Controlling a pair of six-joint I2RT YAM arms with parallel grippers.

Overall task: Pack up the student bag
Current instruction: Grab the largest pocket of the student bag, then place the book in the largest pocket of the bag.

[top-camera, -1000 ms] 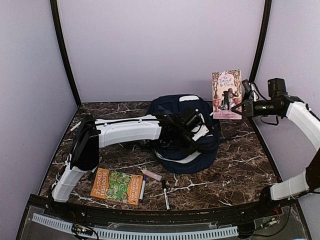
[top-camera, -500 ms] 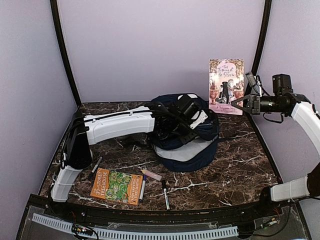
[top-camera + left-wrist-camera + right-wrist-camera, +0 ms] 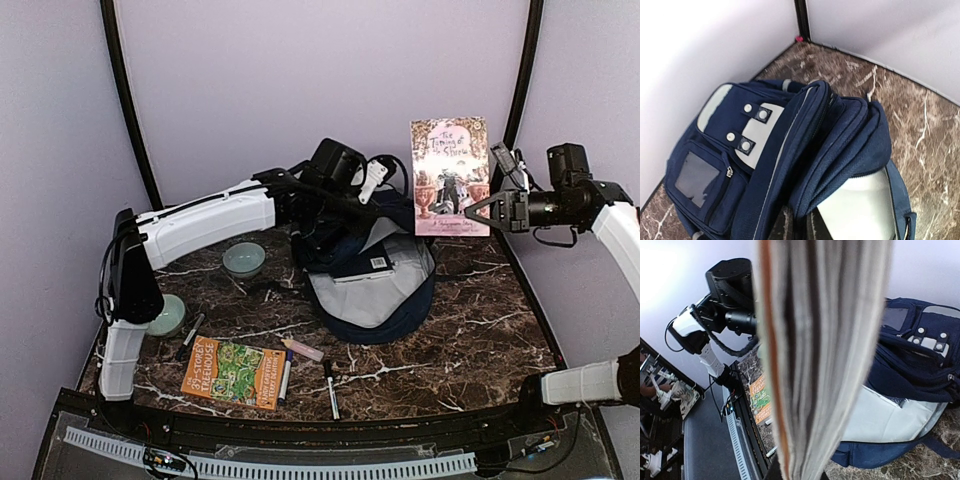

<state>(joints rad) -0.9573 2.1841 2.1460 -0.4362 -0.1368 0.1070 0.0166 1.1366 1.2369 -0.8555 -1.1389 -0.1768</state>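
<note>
Bag (image 3: 375, 295) sits mid-frame in the top view, on the table (image 3: 480, 340), backed toward the rear wall. Its mouth is pulled open and the pale lining (image 3: 385, 290) shows. A dark notebook (image 3: 362, 265) is already inside.

Left gripper (image 3: 372, 192) is over the bag's upper edge. Its fingers are only just seen in its own wrist view, but it reads as clenched, apparently pinching the top flap and holding it up. From that wrist view the bag (image 3: 765, 150) hangs just below, with the opening at lower right of frame.

Right gripper (image 3: 478, 208), right of centre, is clamped on the lower right edge of a book (image 3: 450, 175). The book is upright in the air, cover toward the camera, long axis vertical. In the right wrist view the book (image 3: 820, 355) is edge-on with the bag (image 3: 910, 365) beyond it.

Key relation: the mouth lies below and left of the book, near but not touching. The opening runs roughly left-right across the frame and the book stands tall, so my guess is the book must come down and leftward, lower edge first, into the gap behind the lining. The right arm carries it and is the farther from that slot; the left only props the flap.

Risk, as judged: the book's corner catches the rim or the notebook.
</note>
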